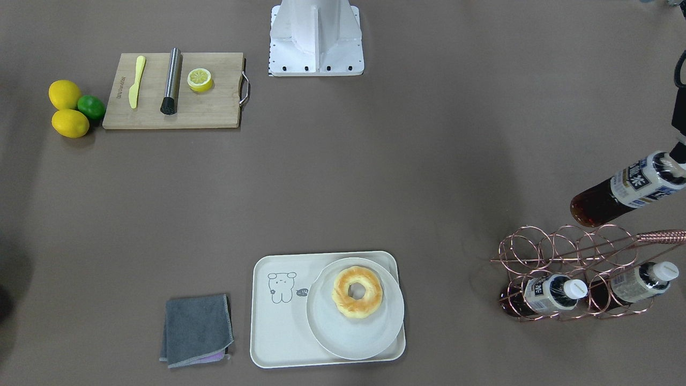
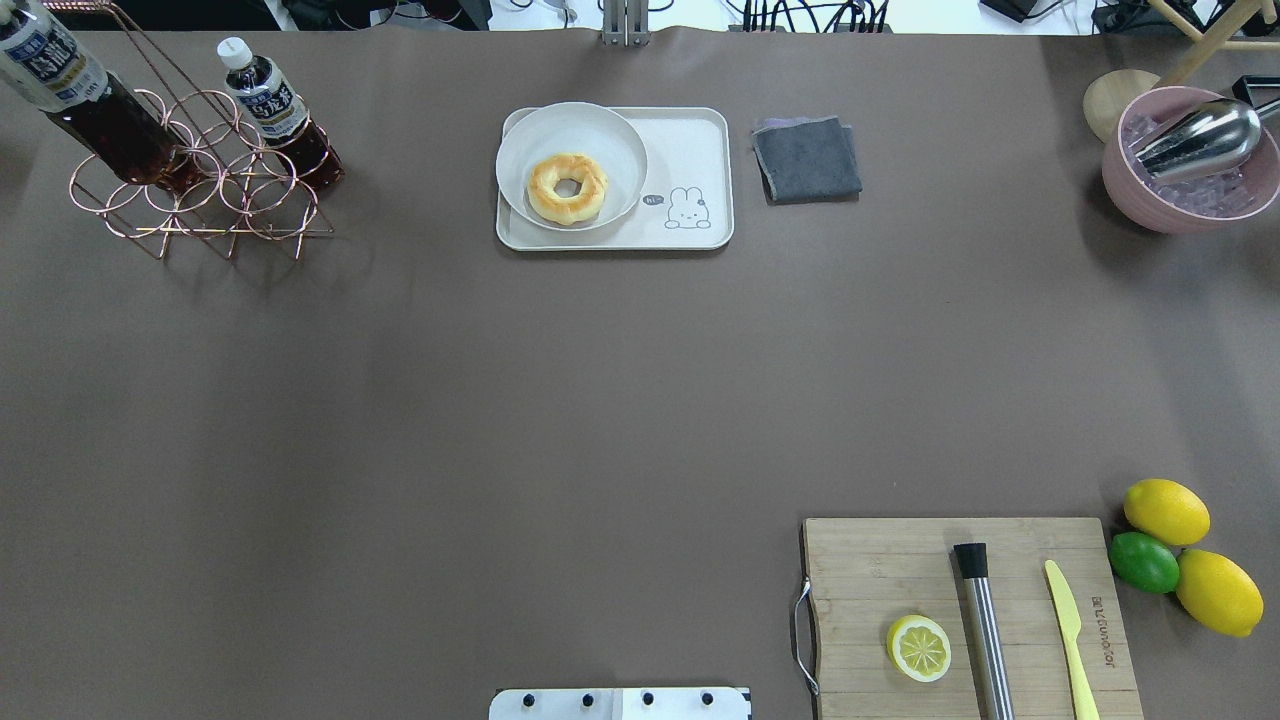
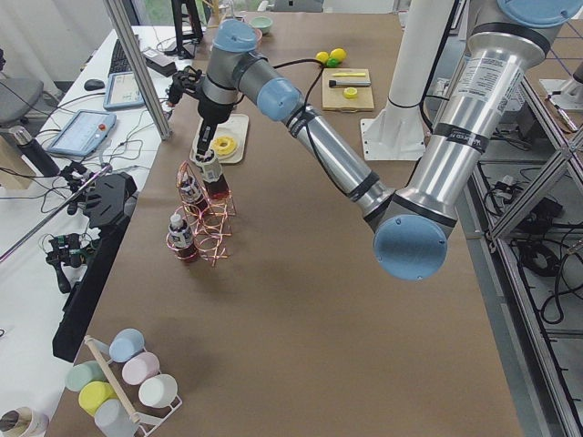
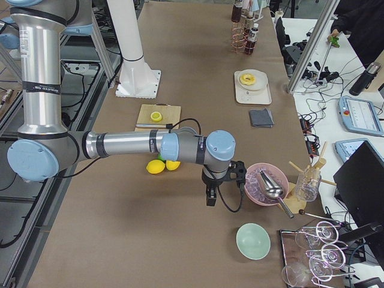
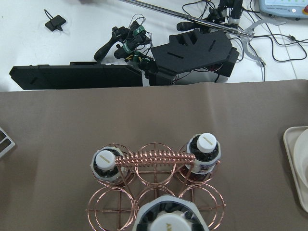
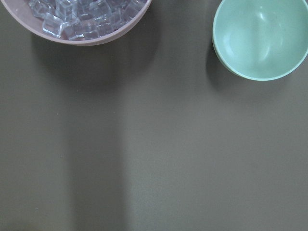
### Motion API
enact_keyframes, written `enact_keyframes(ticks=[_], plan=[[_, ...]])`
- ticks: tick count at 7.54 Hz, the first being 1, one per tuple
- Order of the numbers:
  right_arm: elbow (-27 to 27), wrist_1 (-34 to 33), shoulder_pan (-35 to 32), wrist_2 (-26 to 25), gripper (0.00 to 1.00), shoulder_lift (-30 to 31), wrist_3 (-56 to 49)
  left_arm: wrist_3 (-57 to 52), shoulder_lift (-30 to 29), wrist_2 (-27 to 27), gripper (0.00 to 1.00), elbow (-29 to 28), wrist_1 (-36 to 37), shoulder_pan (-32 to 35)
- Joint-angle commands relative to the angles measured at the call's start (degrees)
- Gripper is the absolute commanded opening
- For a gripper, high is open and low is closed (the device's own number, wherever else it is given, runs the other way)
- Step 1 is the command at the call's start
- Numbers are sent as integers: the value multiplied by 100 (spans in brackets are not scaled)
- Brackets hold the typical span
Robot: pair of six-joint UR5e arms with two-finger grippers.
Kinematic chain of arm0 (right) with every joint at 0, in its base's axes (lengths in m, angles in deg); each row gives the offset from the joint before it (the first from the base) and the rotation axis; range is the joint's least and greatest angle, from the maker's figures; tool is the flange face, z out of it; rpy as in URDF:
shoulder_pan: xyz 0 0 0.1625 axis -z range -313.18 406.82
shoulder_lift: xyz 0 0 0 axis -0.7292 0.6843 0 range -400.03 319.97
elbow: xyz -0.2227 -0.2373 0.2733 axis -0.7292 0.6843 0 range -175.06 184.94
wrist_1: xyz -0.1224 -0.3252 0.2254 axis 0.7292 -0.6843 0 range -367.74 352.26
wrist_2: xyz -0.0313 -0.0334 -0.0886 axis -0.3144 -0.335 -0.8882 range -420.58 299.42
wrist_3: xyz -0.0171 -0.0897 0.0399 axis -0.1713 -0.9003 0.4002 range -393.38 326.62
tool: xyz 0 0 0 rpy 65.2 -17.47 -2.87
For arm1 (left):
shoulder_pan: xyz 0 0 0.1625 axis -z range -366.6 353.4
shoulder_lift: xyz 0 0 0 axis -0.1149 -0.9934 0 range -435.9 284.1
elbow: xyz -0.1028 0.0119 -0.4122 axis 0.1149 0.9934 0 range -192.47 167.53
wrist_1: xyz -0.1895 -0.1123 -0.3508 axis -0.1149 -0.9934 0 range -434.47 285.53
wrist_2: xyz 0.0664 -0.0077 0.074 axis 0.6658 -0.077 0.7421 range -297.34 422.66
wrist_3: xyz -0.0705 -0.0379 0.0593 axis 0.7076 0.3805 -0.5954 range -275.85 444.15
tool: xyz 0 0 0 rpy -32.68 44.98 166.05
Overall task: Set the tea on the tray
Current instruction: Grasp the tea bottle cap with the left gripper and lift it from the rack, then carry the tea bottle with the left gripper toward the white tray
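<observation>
My left gripper (image 1: 677, 155) is shut on the neck of a tea bottle (image 1: 624, 188) with dark liquid and a white and blue label. It holds the bottle tilted in the air above a copper wire rack (image 1: 563, 252). The bottle also shows in the overhead view (image 2: 60, 90) and its cap shows in the left wrist view (image 5: 169, 219). The cream tray (image 1: 268, 332) lies far off at the table's middle edge. My right gripper (image 4: 210, 195) shows only in the exterior right view, so I cannot tell if it is open or shut.
A white plate (image 1: 353, 332) with a doughnut (image 1: 357, 292) fills half the tray. Two more bottles (image 1: 546, 294) (image 1: 632, 281) stand in the rack. A grey cloth (image 1: 197, 329), a cutting board (image 1: 171, 115), a pink ice bowl (image 2: 1180, 170) and a green bowl (image 6: 260, 38) are about.
</observation>
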Motion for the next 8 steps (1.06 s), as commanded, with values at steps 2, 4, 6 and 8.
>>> enact_keyframes(ticks=[2,4,6,8], plan=[[468,558,0,1,100,-52,8,1882,-15,760,0,1305,751,-1531],[542,677,-9,27,100,-114,17,2752,-775,1450,0,1476,1646,-2509],[542,677,-9,36,100,-105,17,3212,-1585,2064,0,1223,2150,-3160],[480,659,-35,97,100,-105,17,3617,-2228,2110,0,740,2230,-3399]])
